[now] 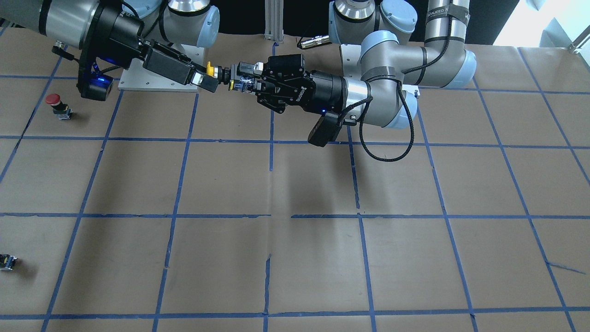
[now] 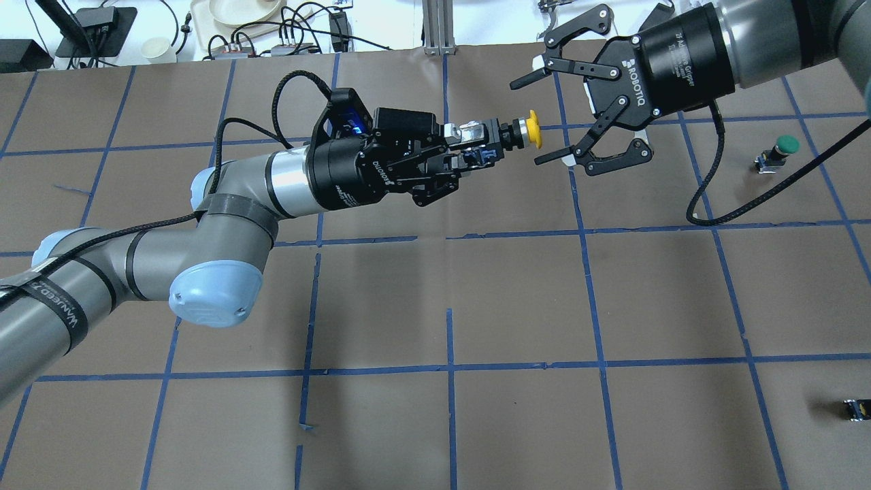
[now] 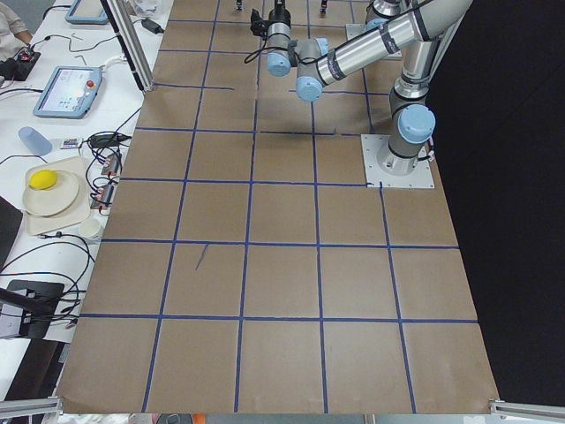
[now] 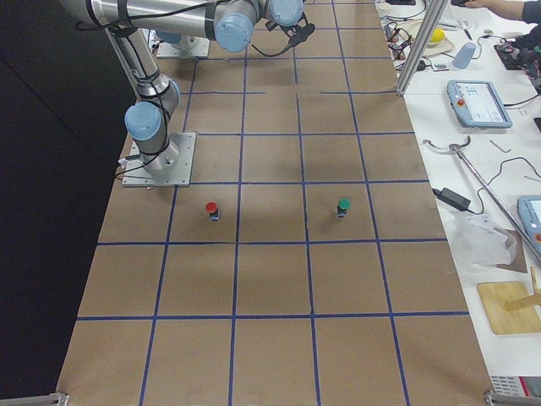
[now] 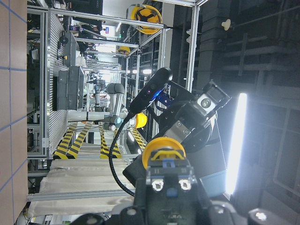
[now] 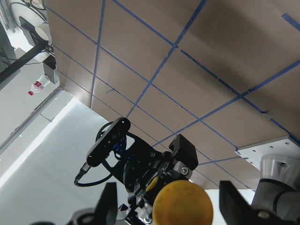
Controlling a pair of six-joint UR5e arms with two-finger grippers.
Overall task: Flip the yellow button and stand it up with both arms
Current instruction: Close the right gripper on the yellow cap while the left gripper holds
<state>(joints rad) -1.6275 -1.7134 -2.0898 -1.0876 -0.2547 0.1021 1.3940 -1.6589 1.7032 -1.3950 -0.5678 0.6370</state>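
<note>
You have the brown-paper table [image 2: 517,306], gridded with blue tape, under both arms. The left arm [image 2: 224,204] reaches in low across your overhead view, and the right arm [image 2: 769,34] comes in from the opposite side, so the two tools meet nose to nose above the table's middle column.

Your left gripper [image 2: 480,144] is closed tight on the block body of the yellow button [image 2: 514,134]. It holds the button on its side in the air, cap pointing at the other tool. Your right gripper [image 2: 529,122] is spread wide, one finger either side of the yellow cap with a gap on each side, gripping nothing.

On the table on the robot's right stand a red-capped button [image 1: 55,103] and a green-capped button [image 2: 782,150], well apart.
</note>
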